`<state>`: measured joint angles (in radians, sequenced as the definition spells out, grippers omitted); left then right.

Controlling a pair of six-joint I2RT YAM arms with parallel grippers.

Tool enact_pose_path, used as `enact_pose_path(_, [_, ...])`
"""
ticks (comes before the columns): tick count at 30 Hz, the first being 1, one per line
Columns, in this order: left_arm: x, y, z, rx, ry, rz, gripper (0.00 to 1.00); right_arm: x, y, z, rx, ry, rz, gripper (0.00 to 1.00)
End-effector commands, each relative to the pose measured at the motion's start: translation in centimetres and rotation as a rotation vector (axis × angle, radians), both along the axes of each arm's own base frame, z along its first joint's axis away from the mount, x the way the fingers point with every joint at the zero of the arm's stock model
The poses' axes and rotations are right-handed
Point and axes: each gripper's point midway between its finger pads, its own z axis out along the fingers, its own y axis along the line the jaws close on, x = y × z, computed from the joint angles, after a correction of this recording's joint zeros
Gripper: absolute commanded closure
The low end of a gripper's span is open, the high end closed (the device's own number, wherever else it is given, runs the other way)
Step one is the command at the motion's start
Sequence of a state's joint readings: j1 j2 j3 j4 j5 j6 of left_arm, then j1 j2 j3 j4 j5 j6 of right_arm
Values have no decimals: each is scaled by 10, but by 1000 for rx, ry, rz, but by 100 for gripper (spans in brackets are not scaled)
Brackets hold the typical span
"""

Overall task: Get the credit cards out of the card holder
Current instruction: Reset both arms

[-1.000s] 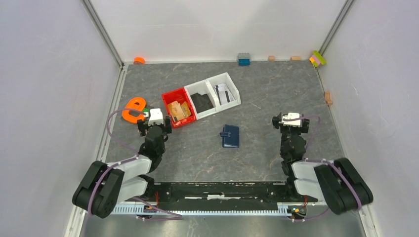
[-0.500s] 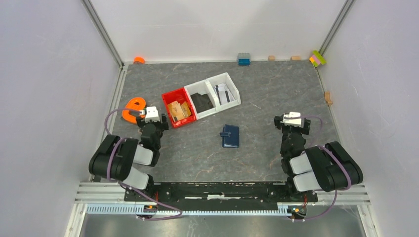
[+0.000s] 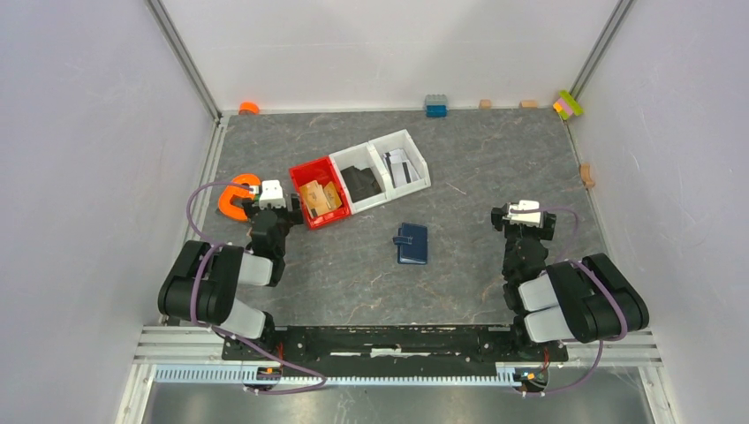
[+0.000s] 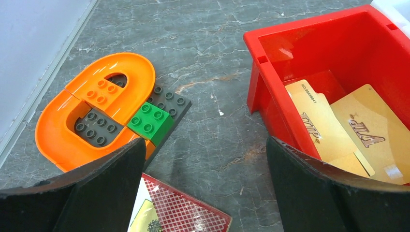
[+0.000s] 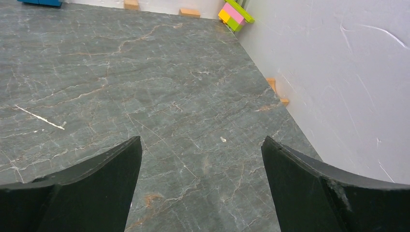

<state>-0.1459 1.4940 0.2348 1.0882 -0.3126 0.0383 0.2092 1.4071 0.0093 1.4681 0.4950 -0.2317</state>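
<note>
Your card holder (image 3: 412, 243) lies folded shut on the desk (image 3: 353, 283), roughly midway between the two arms and just in front of a row of three bins. Its short strap tab points toward the left arm's side, and neither arm touches it. The credit cards (image 3: 399, 165), silvery and dark grey, sit in the end white bin (image 3: 422, 163) at the right of the row, well apart from both grippers. The middle white bin (image 3: 353, 150) holds a black item (image 3: 362, 183), and the red bin (image 4: 309, 29) holds gold cards (image 4: 360, 133) lettered "VIP".

Your left gripper (image 4: 205, 142) has its fingers spread wide with nothing between them. It hangs over bare desk, with the red bin on its right and an orange curved piece (image 4: 58, 125) on its left. A green brick (image 4: 151, 122) sits on a dark grey studded plate (image 4: 169, 99) that touches that piece. A red chequered card (image 4: 186, 215) lies on the desk just below the gripper, at the bottom edge of the wrist view.

Your right gripper (image 5: 201, 140) is spread wide too and holds nothing. It is over bare desk near the right wall, well apart from the card holder. Ahead of it you can see a small stack of coloured blocks (image 5: 234, 10) in the far corner and a few tan blocks (image 5: 188, 12) along the walls.
</note>
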Motion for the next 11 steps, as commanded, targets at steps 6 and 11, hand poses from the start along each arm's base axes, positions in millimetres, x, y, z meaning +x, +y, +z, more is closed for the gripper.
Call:
enact_pose_path(6, [7,2,14,-32,-46,21,0,-33,-7,-25,-4,55,-1,2])
enact_pose_path(11, [10,4,12,-35,-32,4,0,-33,-7,-24,-3,53,1,2])
